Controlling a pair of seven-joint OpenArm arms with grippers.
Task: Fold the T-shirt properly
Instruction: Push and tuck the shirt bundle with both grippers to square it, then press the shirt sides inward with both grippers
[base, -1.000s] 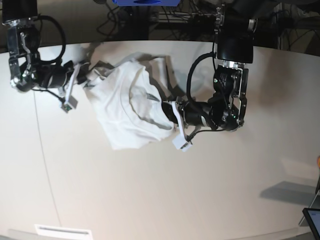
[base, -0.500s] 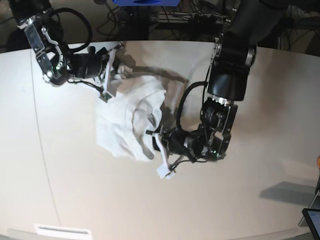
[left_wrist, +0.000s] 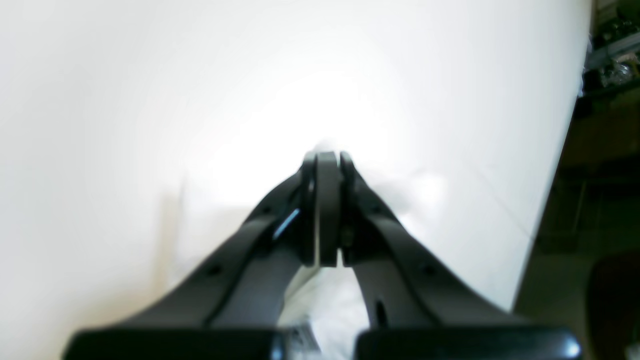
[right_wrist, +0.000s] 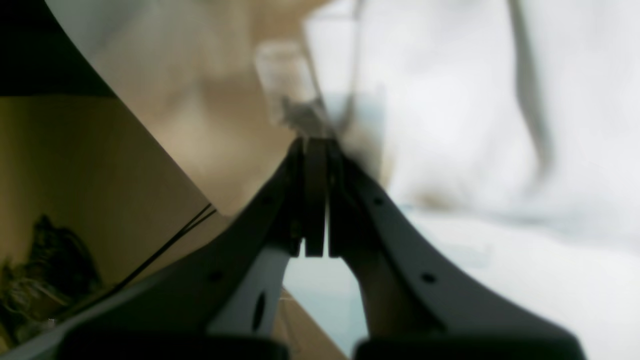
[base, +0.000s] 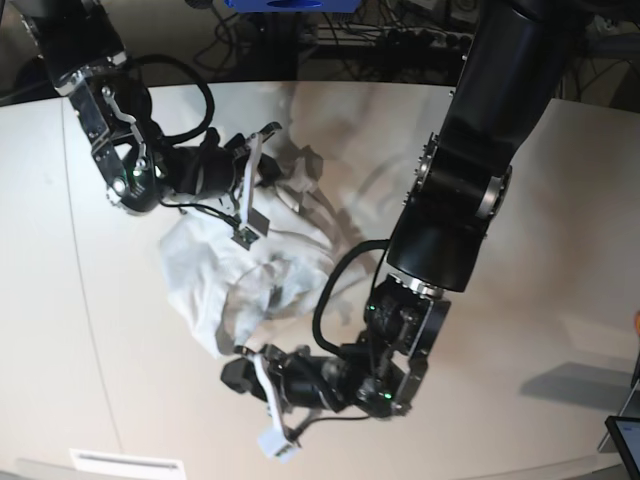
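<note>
Nearest to the base camera, at about six o'clock on the pale off-white tabletop, sits my left pincer, the black two-fingered one on the thick dark arm that reaches down from one o'clock. Its jaws are pressed together. From my left wrist camera the black fingers meet in a tight line, and a bit of white cloth shows low between their roots; the base view shows the tip at the lower edge of the cloth, so I take it that I am pinching that hem, though the blur keeps me from being certain.

Further in, toward the table's middle, lies the large plain white short-sleeved T-shirt of soft wrinkled cloth, bunched and creased, stretched on a slant from my left pincer at six o'clock up to ten o'clock.

Furthest off, at ten o'clock, my right pincer is also clamped narrow, at the upper edge of the shirt. My right wrist view shows its black fingers closed together with blurred white cloth just beyond.
</note>
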